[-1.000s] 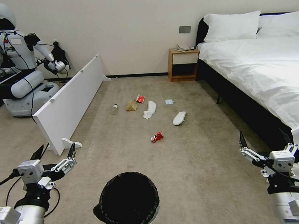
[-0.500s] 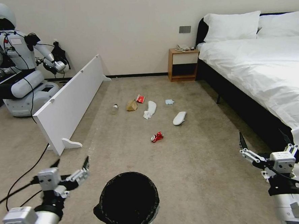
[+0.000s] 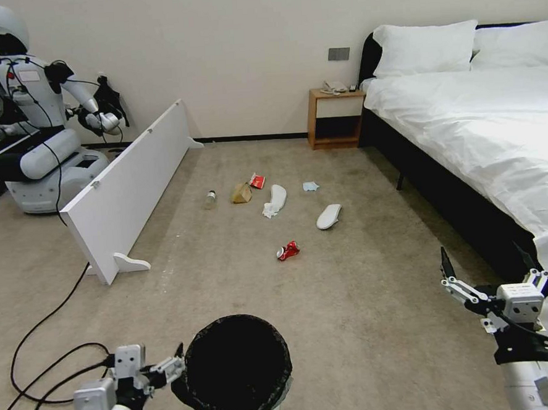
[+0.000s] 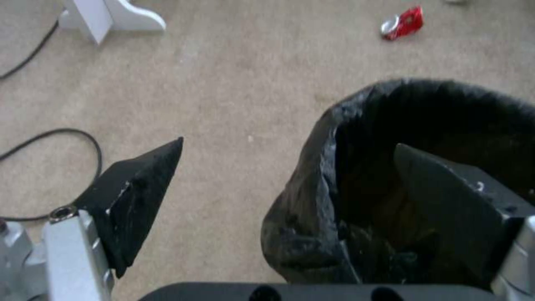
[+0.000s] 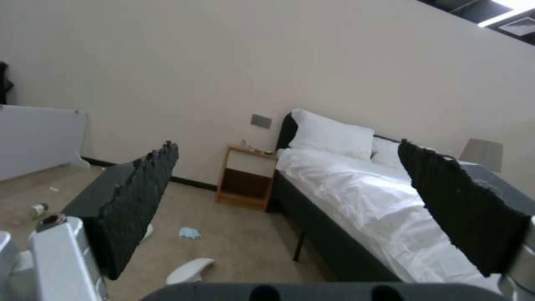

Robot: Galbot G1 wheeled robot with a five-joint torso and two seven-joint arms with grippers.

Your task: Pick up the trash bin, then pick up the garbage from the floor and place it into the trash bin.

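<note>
In the head view, the round white plastic trash bin lined with a crinkly black bag (image 3: 238, 371) stands at bottom centre; the left hand (image 3: 177, 363), fingers apart, is at its rim. The right hand (image 3: 485, 266), spread wide, hovers at lower right. The left wrist view shows one finger (image 4: 446, 200) inside the bag, the other outside over the carpet. A crushed red can (image 3: 288, 250) lies mid-floor.

Bedroom: bed (image 3: 480, 130), nightstand (image 3: 335, 118).

floor (image 3: 366, 298): beige carpet | on it: trash bin (image 3: 234, 371), garbage (image 3: 274, 202) scattered, black cable (image 3: 42, 361)
</note>
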